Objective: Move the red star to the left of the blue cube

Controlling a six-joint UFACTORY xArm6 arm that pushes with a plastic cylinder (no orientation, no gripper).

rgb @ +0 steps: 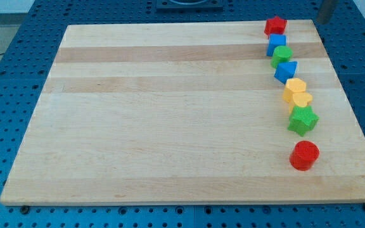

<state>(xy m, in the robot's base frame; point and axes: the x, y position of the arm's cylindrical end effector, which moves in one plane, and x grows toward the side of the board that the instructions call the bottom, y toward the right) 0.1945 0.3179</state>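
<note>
Red star [275,26] sits at the view's top right corner of the wooden board [170,114], a small bright block with stubby points, lying flat. Just below it, touching or nearly so, is the blue cube [276,44], heading a line that runs down the view's right: green round block [282,56], blue angular block [286,71], two yellow blocks [294,87] [301,99], green star [303,120], then a red cylinder [305,155] apart. My tip shows at the view's top right, just beyond the board's corner, touching no block
</note>
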